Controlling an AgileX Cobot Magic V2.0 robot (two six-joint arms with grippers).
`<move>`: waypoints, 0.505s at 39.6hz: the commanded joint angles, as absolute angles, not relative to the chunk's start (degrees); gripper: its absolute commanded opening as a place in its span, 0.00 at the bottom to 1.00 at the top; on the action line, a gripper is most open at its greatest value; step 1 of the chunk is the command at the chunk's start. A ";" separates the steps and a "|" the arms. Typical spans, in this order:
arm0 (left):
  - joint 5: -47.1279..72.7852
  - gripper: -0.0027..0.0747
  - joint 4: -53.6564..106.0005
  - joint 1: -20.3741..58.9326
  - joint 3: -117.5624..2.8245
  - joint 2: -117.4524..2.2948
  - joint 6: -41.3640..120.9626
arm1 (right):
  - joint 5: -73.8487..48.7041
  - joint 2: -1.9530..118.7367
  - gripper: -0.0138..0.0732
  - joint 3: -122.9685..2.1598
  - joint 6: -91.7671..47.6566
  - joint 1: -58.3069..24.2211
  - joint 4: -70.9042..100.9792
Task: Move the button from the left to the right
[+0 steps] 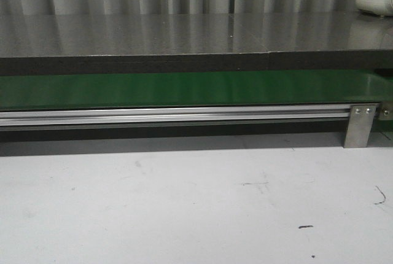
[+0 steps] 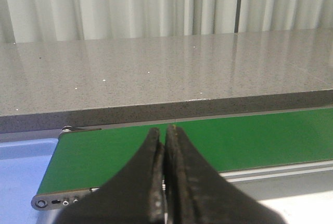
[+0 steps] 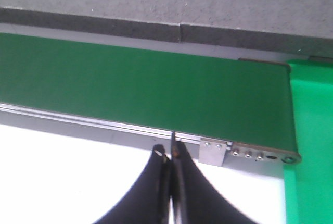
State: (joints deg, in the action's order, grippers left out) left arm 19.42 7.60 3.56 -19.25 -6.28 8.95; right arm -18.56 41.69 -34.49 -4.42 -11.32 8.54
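Note:
The button is out of view in all three views. My left gripper [image 2: 165, 133] is shut with nothing between its black fingers, held over the left end of the green conveyor belt [image 2: 208, 143]. My right gripper [image 3: 168, 153] is also shut and empty, over the white table just in front of the belt's aluminium rail [image 3: 104, 125], near the belt's right end [image 3: 156, 88]. Neither gripper shows in the front view, where the green belt [image 1: 184, 89] runs bare across the picture.
A grey speckled counter [image 1: 184, 34] runs behind the belt. A metal bracket [image 1: 359, 126] holds the rail at the right. A bright green surface [image 3: 309, 146] lies beyond the belt's right end, a blue surface [image 2: 23, 174] beyond its left end. The white table [image 1: 184, 202] lies in front.

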 commanded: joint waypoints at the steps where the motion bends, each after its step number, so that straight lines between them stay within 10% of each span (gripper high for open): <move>1: 14.68 0.01 8.31 3.96 -20.59 -6.79 8.42 | -10.93 34.72 0.08 -30.85 -5.14 -11.51 8.12; 20: 14.68 0.01 8.31 3.96 -20.59 -6.79 8.42 | -9.78 23.88 0.08 -24.98 -5.14 -11.51 8.07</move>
